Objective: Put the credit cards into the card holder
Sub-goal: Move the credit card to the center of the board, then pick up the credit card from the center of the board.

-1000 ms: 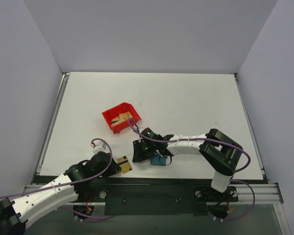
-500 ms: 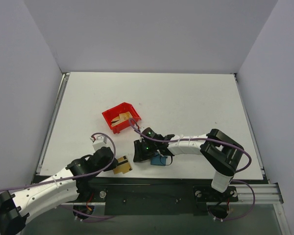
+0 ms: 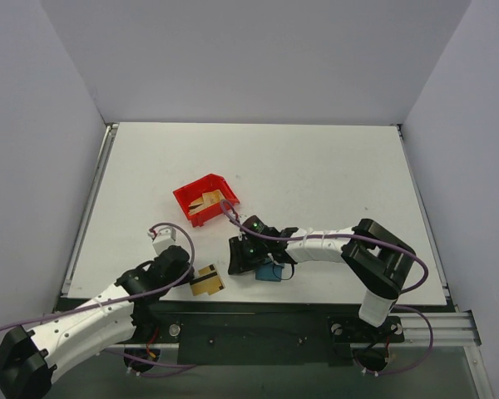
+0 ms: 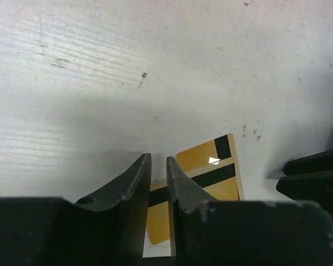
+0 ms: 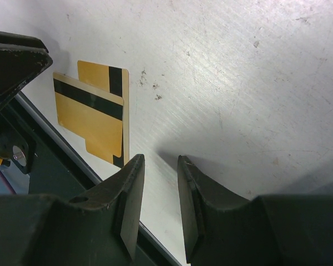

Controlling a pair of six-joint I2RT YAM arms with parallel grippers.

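Two overlapping gold credit cards (image 3: 206, 280) with dark stripes lie flat near the table's front edge, also seen in the left wrist view (image 4: 211, 172) and the right wrist view (image 5: 91, 113). More gold cards sit in the red bin (image 3: 205, 198). The teal card holder (image 3: 272, 272) lies on the table beside the right arm's wrist. My left gripper (image 3: 190, 277) (image 4: 158, 160) hovers at the cards' left edge, jaws a narrow gap apart with nothing between them. My right gripper (image 3: 233, 266) (image 5: 160, 160) points at the cards from the right, slightly open and empty.
The table's front edge and dark rail (image 5: 50, 166) run just past the cards. The right gripper's dark fingers (image 4: 316, 177) show at the right of the left wrist view. Grey walls enclose the white table (image 3: 333, 183).
The left arm's wrist has swung up and to the left, drawing its gripper back a little from the cards. The right arm and the card holder have stayed put.
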